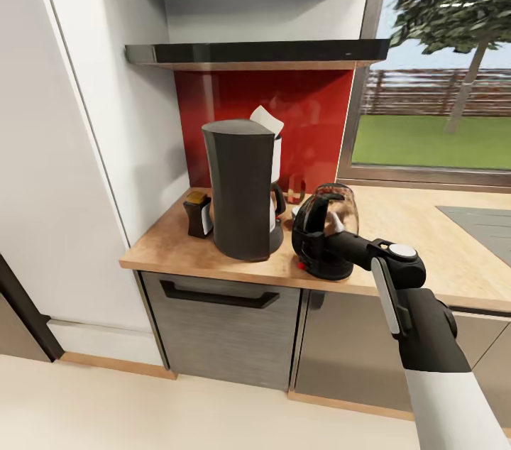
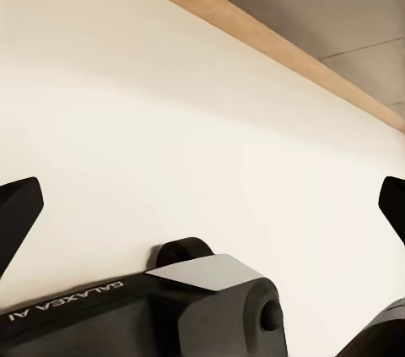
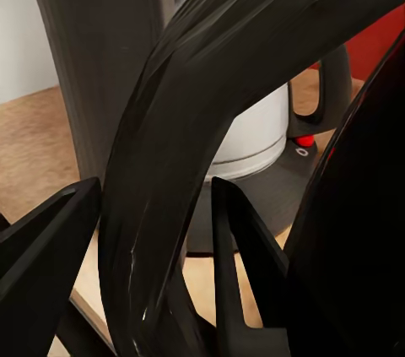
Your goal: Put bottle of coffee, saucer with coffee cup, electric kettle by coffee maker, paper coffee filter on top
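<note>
on the kitchen countertop (image 1: pixel 397 223), right gripper (image 3: pixel 152 230) straddling electric kettle (image 1: pixel 328 230) handle

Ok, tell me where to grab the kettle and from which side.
Take the electric kettle by its black loop handle, coming in from the counter's front edge. The handle arches up on the side facing the robot, clear of the coffee maker, and the right hand already has its fingers either side of it.
</note>
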